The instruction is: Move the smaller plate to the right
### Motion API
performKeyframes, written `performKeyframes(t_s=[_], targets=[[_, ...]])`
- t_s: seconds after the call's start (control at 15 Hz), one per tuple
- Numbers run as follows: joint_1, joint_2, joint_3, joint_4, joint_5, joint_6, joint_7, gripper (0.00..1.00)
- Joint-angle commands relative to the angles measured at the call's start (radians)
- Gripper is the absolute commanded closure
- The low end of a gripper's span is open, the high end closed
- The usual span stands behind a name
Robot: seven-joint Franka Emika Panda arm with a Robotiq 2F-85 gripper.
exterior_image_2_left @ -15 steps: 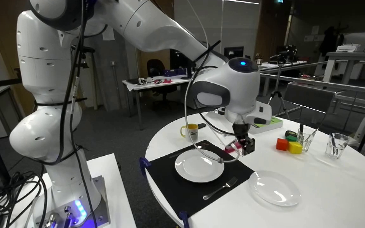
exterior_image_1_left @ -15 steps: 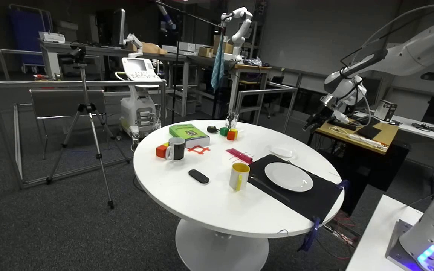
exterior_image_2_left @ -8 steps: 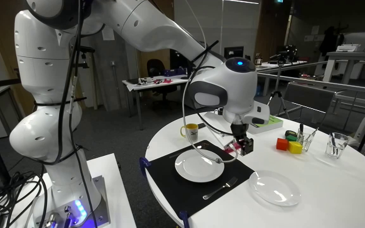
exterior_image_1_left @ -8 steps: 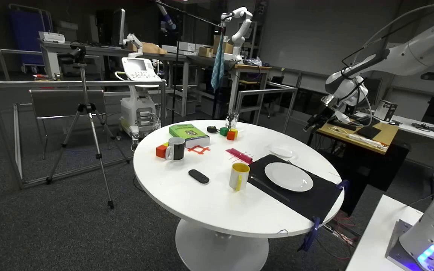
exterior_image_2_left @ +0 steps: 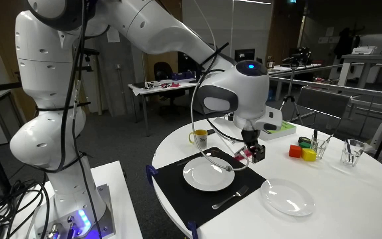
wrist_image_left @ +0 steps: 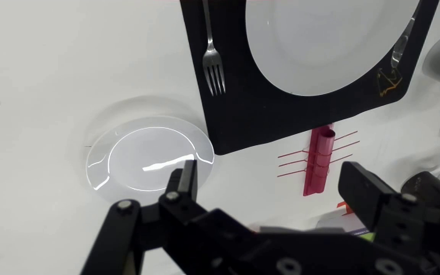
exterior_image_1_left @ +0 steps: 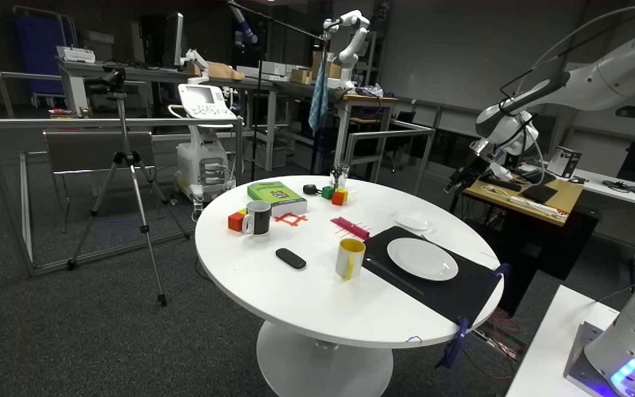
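The smaller plate (exterior_image_2_left: 287, 197) is white and round and lies on the white table beside a corner of the black mat; it also shows in an exterior view (exterior_image_1_left: 412, 221). In the wrist view the smaller plate (wrist_image_left: 147, 143) is at left, its lower right edge partly hidden by a finger. The larger white plate (exterior_image_2_left: 209, 173) lies on the mat; it also shows in the wrist view (wrist_image_left: 319, 38). My gripper (wrist_image_left: 269, 167) is open and empty, held above the table in an exterior view (exterior_image_2_left: 260, 154). It touches neither plate.
A fork (exterior_image_2_left: 231, 197) lies on the black mat (exterior_image_2_left: 177, 196) between the plates. A magenta holder (wrist_image_left: 319, 164) lies under the gripper. A yellow-white mug (exterior_image_2_left: 200, 138), red block (exterior_image_2_left: 294, 151), yellow block (exterior_image_2_left: 309, 154) and glass (exterior_image_2_left: 351, 152) stand on the table.
The arm and open gripper moved slightly toward the robot's base in the first half second, then stayed still. The plates have not moved.
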Motion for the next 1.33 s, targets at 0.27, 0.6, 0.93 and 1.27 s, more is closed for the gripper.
performKeyframes(t_s=[0.27,0.6,0.93,1.27], targets=[[-0.005,-0.001,0.005,0.001,-0.004,-0.001,0.004,0.0],[-0.017,0.019,0.001,0.018,-0.054,-0.018,-0.061,0.0],[-0.064,0.05,-0.013,0.053,-0.119,-0.056,-0.241,0.0],[-0.108,0.118,-0.015,0.114,-0.122,-0.079,-0.323,0.0]])
